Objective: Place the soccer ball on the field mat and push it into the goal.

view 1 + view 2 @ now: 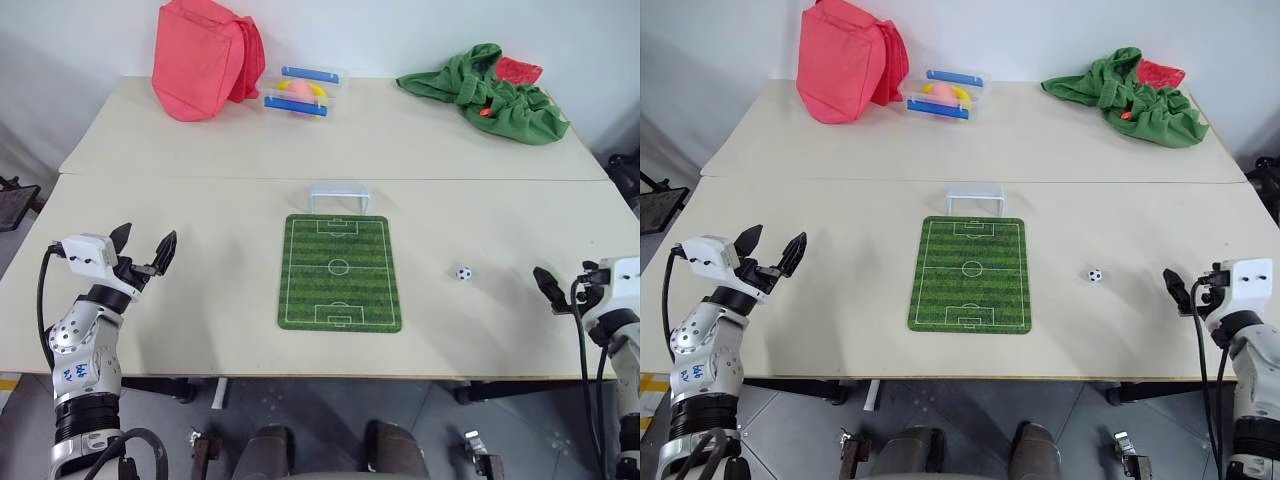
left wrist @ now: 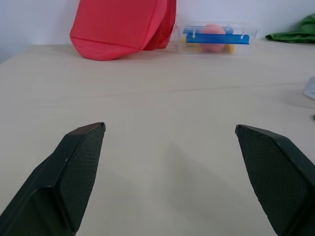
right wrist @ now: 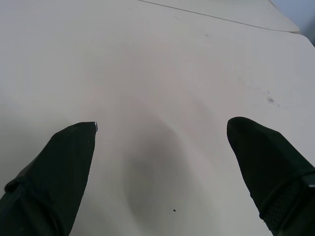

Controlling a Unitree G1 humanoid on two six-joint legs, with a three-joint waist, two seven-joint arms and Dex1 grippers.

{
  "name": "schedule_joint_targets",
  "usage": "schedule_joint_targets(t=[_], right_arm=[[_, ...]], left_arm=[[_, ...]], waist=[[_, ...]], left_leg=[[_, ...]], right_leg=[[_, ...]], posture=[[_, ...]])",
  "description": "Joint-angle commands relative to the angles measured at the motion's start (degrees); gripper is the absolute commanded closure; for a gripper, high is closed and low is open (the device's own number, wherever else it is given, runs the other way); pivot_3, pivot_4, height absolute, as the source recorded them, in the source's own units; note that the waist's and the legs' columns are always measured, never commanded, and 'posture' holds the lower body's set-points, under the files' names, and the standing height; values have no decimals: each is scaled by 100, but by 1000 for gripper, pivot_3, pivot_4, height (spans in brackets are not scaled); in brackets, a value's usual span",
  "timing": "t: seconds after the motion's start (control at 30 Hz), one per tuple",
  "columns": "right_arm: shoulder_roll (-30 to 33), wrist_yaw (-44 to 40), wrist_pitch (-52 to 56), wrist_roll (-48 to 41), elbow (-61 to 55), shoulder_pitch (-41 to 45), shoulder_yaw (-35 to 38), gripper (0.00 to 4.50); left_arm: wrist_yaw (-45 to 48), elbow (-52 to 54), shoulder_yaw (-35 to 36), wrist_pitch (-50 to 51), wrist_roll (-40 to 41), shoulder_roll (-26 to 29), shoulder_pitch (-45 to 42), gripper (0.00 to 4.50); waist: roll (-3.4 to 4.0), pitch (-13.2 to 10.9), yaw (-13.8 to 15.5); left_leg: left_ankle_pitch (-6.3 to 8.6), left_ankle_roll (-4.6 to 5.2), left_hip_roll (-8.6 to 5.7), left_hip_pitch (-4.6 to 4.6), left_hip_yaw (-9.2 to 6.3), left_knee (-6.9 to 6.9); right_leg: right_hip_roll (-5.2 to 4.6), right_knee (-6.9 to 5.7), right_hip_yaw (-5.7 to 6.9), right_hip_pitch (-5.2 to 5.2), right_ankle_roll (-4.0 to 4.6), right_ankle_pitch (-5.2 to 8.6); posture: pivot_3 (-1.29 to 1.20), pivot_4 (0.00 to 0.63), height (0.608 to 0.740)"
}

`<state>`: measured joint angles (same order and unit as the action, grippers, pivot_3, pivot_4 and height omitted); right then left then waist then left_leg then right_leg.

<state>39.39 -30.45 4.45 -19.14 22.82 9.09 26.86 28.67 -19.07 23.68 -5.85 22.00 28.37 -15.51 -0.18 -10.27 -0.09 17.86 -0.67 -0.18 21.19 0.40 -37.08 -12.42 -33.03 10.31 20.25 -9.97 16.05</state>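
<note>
Tabletop (image 1: 200,300), pale beige, two sections butted together. Flat green rectangular field mat (image 1: 339,272) with striped grass print and white pitch lines lies at the centre of the near section. Small white frame goal (image 1: 338,194) stands just beyond the mat's far short edge, touching it or nearly so. Tiny white soccer ball with black patches (image 1: 463,272) sits on bare tabletop to the right of the mat, apart from it, not on the mat.

Head views: left end effector (image 1: 143,252) over the near left part of the tabletop, black fingers spread wide, nothing between them. Right end effector (image 1: 1177,290) at the near right edge, one finger seen clearly there. Ball lies between mat and right end effector, about midway, no contact. Left end effector is well apart from the ball, mat in between.

Far section in head views: red fabric bag (image 1: 205,55) at left, clear plastic box with blue bars (image 1: 304,92) holding a pink and yellow toy (image 1: 301,96), crumpled green cloth (image 1: 495,93) at right.

Left wrist view: both fingers (image 2: 74,172) wide apart over bare tabletop, with red bag, clear box and an edge of green cloth beyond. Right wrist view: both fingers (image 3: 64,167) spread wide, empty, bare tabletop and the seam between sections; this settles the right end effector's state, which the head views leave unclear.
</note>
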Motion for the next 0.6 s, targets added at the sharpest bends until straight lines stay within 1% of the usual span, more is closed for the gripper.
schedule_joint_targets(t=[0.03,0.07,0.23,0.33,0.4,0.5,0.6], right_arm=[[58,63,47,-101,-307,-35,191,41],[78,58,106,-124,-412,-34,200,41],[141,22,459,-234,-920,-12,209,41],[264,-201,955,-456,-1515,180,46,41],[295,-380,1305,-646,-1891,328,-93,41],[306,-729,1904,-857,-2122,572,-497,41],[368,-1060,2014,-651,-2075,706,-1007,41]], left_arm=[[-146,78,96,34,3,80,-130,0],[-149,98,97,160,38,105,-145,0],[219,31,104,121,116,261,-173,0],[512,-37,110,317,262,436,-358,0],[882,-3,0,418,348,543,-431,0],[1652,397,-273,823,647,623,-363,0],[2195,627,-478,1074,823,667,-338,0]], waist=[[0,0,0],[0,0,0],[0,0,2],[1,0,-2],[1,-1,-19],[1,-1,-14],[0,-2,10]], left_leg=[[0,0,0,0,1,0],[0,0,0,0,3,0],[0,0,1,3,10,0],[0,1,2,4,14,-1],[0,1,2,4,23,-4],[0,1,4,0,29,-4],[1,1,5,4,28,-4]], right_leg=[[0,0,-1,1,0,0],[0,-1,-5,2,0,0],[1,-9,-14,14,0,0],[1,-15,-19,20,0,0],[1,-24,-30,28,0,0],[2,-33,-37,33,0,0],[3,-33,-36,36,0,0]], posture=[[0,150,740],[0,150,740],[0,150,740],[0,150,740],[0,150,740],[0,150,740],[0,150,740]])
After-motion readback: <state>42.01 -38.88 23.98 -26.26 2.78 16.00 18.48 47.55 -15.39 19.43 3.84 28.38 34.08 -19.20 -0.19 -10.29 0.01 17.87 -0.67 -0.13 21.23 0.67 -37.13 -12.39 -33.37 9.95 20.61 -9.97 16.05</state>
